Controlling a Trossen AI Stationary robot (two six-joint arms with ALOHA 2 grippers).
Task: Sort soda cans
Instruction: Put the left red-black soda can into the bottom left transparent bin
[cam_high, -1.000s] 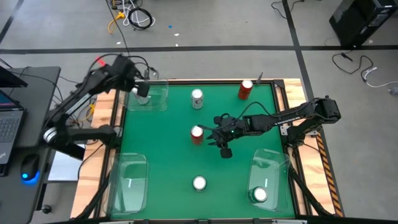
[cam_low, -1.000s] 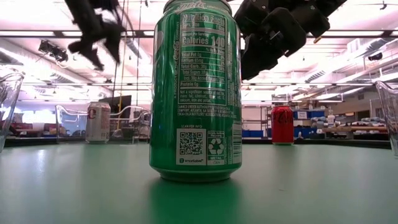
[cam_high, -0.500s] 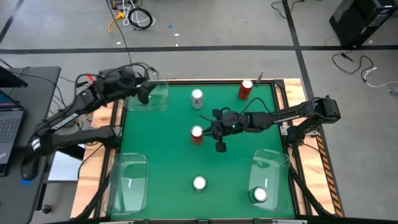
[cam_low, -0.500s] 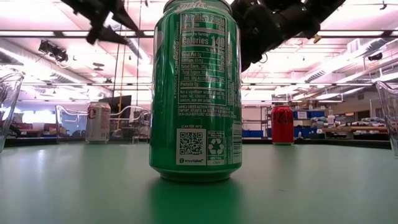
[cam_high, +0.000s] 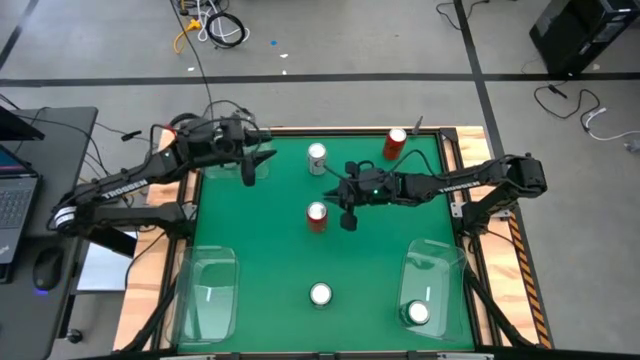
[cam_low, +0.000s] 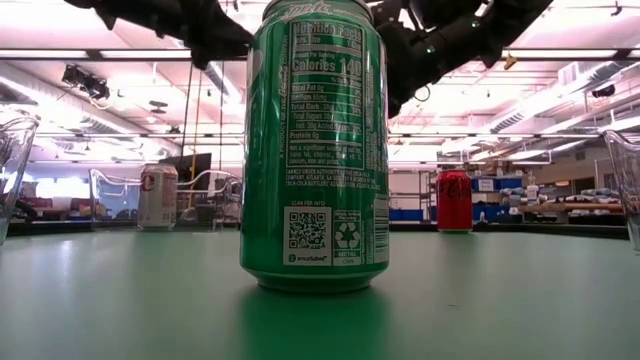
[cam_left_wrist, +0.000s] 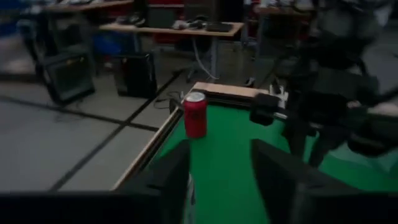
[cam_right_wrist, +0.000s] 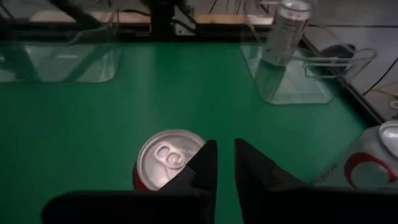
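A red can stands upright mid-table, also in the right wrist view. My right gripper hovers just right of it, shut, with nothing between the fingers. A silver can and a second red can stand near the far edge. A green can stands near the front edge. Another silver can sits in the far-left bin. My left gripper is open and empty above that bin's right side.
Clear plastic bins stand at the near-left corner and the near-right corner; the near-right one holds a can. Wooden rails edge the green table. A laptop and mouse sit off the table's left.
My left gripper has swung from over the far-left bin toward the table's right, tipping from pointing down to nearly level. My right gripper has moved toward the far edge, staying beside the middle red can. No can has moved.
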